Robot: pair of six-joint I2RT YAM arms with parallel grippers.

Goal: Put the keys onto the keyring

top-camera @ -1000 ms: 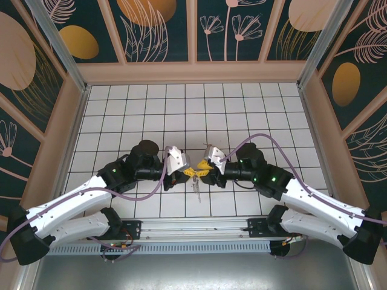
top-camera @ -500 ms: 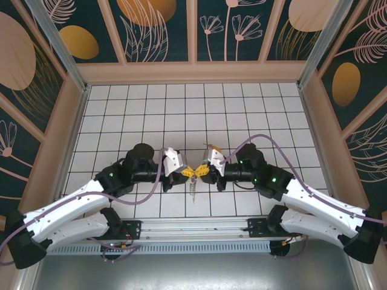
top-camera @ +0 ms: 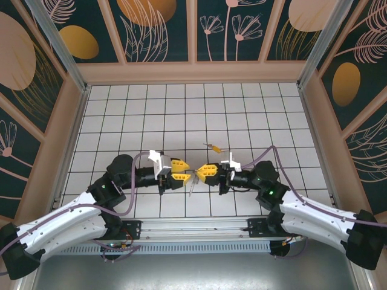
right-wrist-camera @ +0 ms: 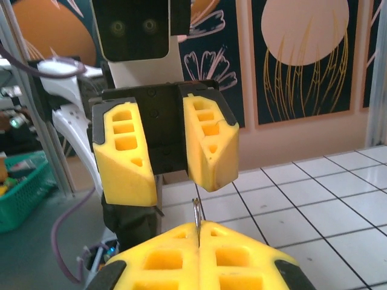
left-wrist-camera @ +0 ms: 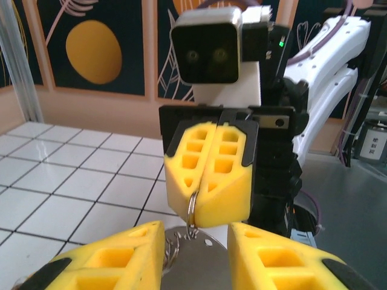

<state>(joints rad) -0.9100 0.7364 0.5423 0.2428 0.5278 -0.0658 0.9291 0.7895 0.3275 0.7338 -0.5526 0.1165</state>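
White tiled table (top-camera: 121, 121), floral panels (top-camera: 157, 30) behind | right gripper (top-camera: 201, 171) clenched on the keyring (left-wrist-camera: 191, 208) by its small metal ring, centre of frame | left gripper (top-camera: 183, 171) released, fingers apart, facing it | orange-headed key (top-camera: 212, 147) on the tiles just above the right gripper

Silvery keyring (left-wrist-camera: 190, 215), yellow right tool (left-wrist-camera: 204, 194)
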